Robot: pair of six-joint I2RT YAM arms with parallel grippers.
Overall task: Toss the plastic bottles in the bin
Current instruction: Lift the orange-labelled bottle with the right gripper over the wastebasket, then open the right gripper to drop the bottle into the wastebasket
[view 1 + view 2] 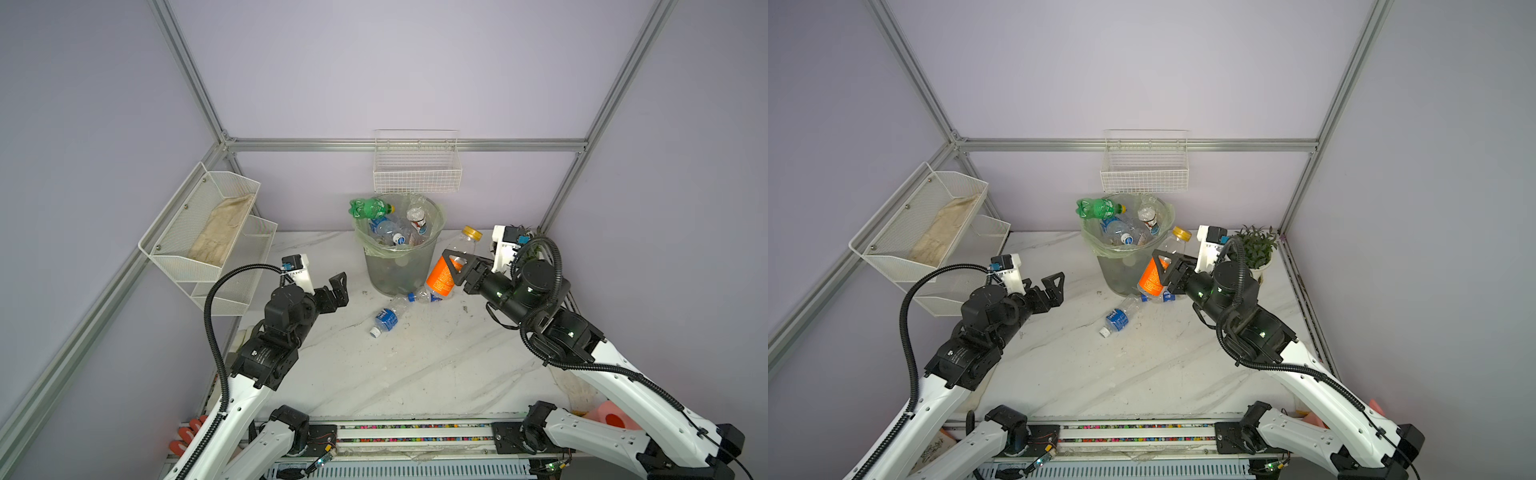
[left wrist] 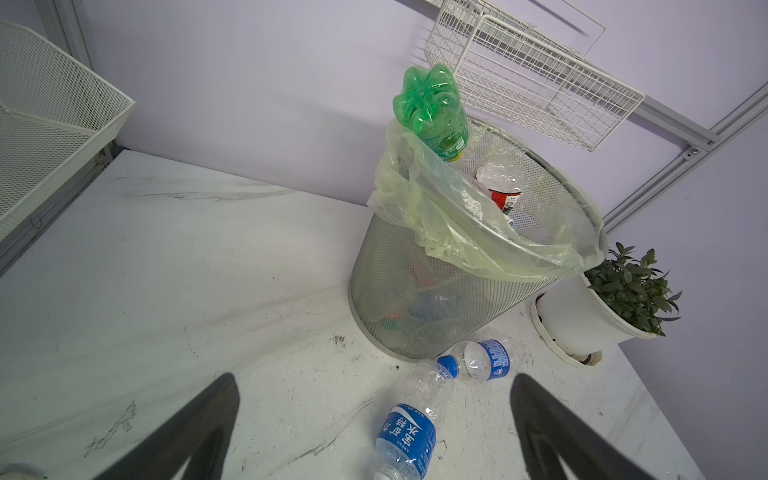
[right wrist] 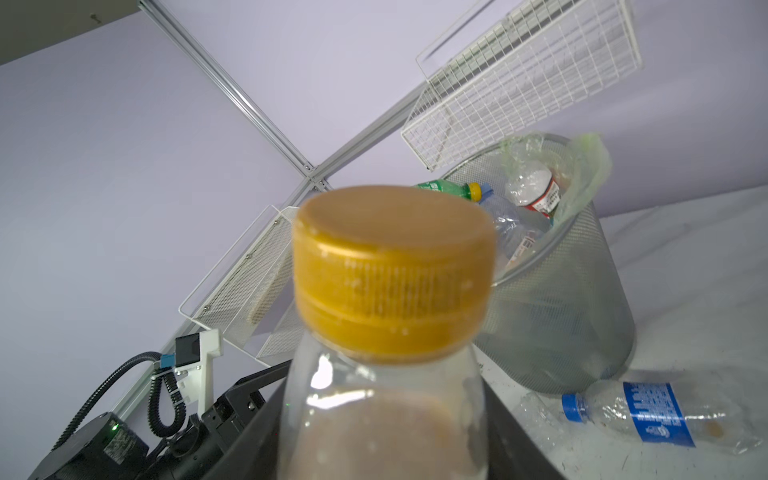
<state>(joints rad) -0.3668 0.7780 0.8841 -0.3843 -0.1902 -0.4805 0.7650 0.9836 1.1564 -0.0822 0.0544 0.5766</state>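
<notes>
On the blue label of a bottle (image 2: pixel 406 434) lying on the tabletop (image 2: pixel 166 270) we read white Chinese characters, among them 水特. All other print is too small for us to read.

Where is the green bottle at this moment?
In a top view the green bottle lies across the far-left rim of the bin, base poking outward, near the white wire basket.

The bin (image 1: pixel 395 270) is standing on the tabletop (image 1: pixel 415 374), just left of the right pincer (image 1: pixel 451 266) holding the raised bottle (image 1: pixel 440 281); the far bottle (image 1: pixel 424 296) is lying beneath that pincer, the near bottle (image 1: pixel 388 318) right of the left pincer (image 1: pixel 338 286).
</notes>
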